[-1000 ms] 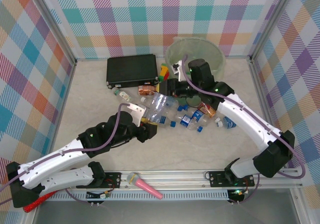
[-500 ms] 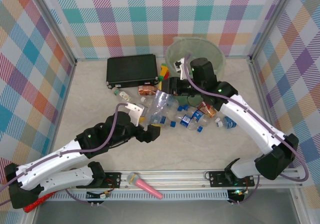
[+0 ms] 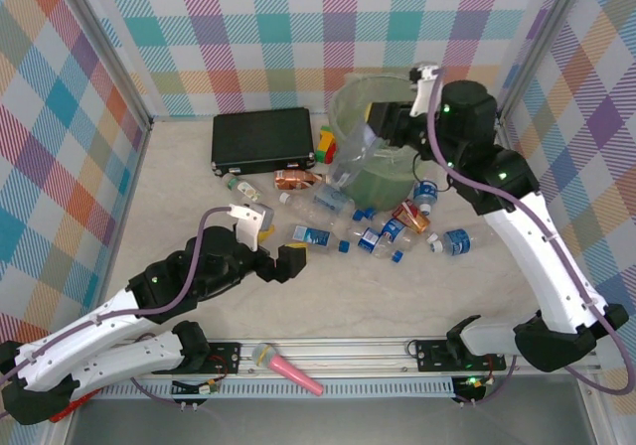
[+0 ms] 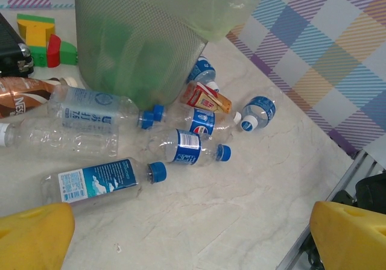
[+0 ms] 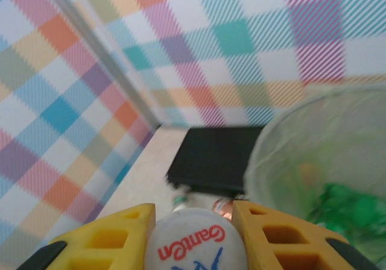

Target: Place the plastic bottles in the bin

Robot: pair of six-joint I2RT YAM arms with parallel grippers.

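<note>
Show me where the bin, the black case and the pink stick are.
bin [image 3: 388, 177], top view, on its near green wall.
black case [image 3: 263, 139], top view, middle of its lid.
pink stick [image 3: 293, 370], top view, middle of its pink shaft.

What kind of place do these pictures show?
Probably a robot test cell: checked walls on a metal frame enclose a table, the left arm and right arm are bolted to a rail, and crushed bottles lie beside a bin.
</note>
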